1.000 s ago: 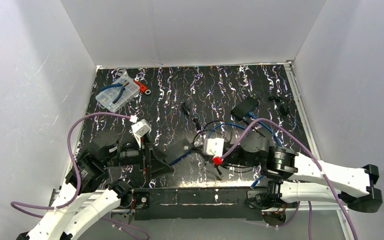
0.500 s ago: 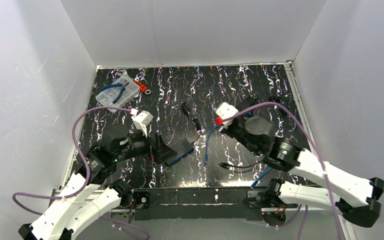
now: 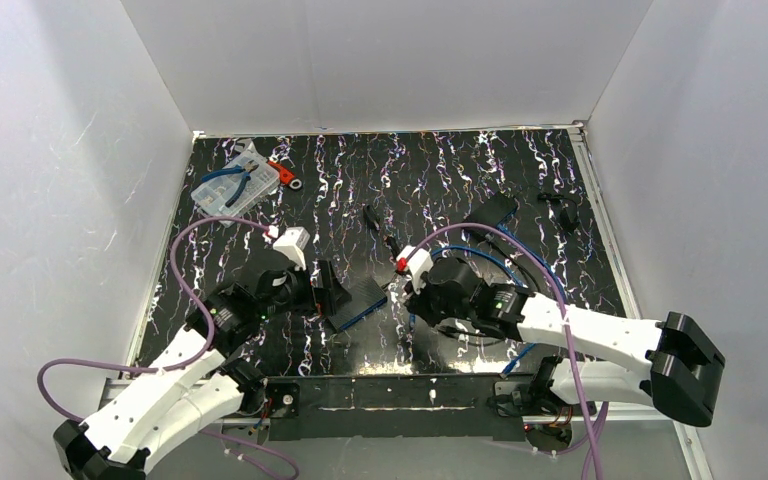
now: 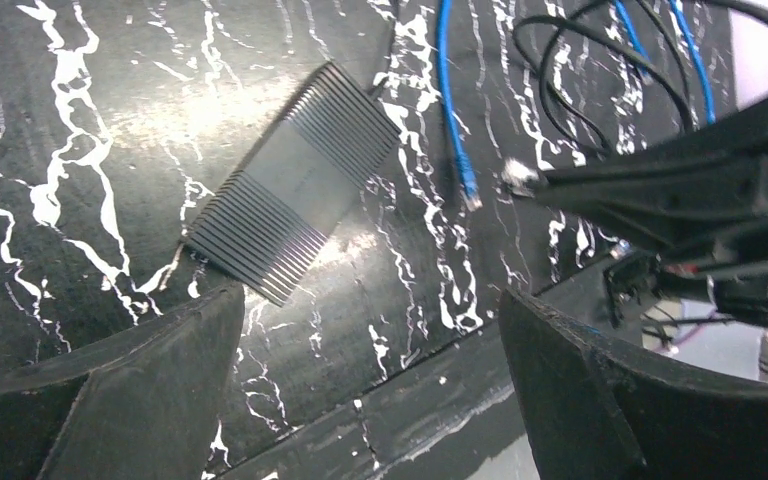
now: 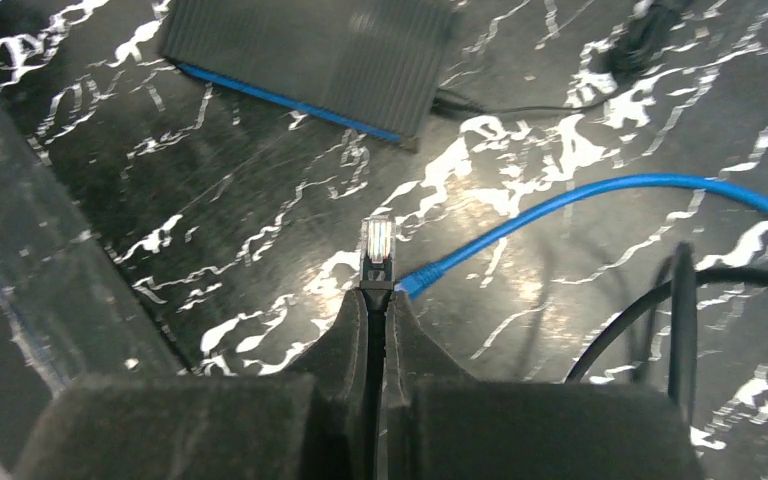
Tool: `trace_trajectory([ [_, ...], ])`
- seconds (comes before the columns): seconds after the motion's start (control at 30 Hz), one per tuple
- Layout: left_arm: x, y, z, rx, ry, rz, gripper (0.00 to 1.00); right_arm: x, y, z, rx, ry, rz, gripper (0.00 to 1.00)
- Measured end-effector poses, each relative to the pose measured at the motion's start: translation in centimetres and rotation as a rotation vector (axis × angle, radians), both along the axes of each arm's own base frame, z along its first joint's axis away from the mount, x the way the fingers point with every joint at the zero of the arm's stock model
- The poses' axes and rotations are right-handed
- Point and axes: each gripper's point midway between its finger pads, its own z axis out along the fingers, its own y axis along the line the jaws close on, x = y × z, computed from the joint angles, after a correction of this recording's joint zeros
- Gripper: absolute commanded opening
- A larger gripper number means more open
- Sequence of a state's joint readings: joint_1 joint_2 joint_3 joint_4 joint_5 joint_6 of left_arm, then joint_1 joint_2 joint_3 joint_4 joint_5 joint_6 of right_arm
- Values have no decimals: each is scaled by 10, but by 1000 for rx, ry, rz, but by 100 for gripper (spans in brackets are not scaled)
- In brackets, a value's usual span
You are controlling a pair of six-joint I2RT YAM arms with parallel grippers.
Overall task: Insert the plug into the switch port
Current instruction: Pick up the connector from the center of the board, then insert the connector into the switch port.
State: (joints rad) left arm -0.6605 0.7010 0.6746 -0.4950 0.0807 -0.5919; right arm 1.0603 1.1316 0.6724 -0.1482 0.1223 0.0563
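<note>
1. The right arm has swung down and left from the far middle of the tabletop (image 3: 460, 170). Its right hand (image 3: 396, 290) now sits low, just right of the switch (image 3: 360, 297). The left hand (image 3: 328, 290) has edged in over the switch's other side, its jaws spread wider.
2. Nearest in the right wrist view, the right hand (image 5: 372, 300) is pinched tight on the plug (image 5: 377, 245). The clear tip pokes out past the fingertips and points straight ahead, above the tabletop.
3. Just beside that tip lies the loose end of a blue cable (image 5: 560, 205), flat on the tabletop and not gripped by anything.
4. Farther on, ahead and off to the left, the switch (image 5: 310, 50) lies flat with its long side running across the plug's line. A blue-edged side faces the hand, but the ports themselves cannot be made out.
5. From the left wrist, the left hand (image 4: 370, 340) hangs with jaws wide apart, holding nothing. The switch (image 4: 295, 195) lies ahead of them on a diagonal.
6. The call: the right hand carries the move. The plug looks to need travel forward and left, then squaring to the port face, with the left hand placed to steady the switch.
</note>
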Motion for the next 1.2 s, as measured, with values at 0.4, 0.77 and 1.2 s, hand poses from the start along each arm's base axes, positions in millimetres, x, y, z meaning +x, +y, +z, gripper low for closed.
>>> trace_trajectory([
  [0.4,30,15,-54,64,56,164,98,-51,18,-31,96,213,40,1],
  [0.77,42,9,-89,63,52,171,98,-56,44,-52,132,201,-11,1],
  [1.2,37,-8,-108,-12,39,87,95,-53,61,-68,140,197,-54,1],
])
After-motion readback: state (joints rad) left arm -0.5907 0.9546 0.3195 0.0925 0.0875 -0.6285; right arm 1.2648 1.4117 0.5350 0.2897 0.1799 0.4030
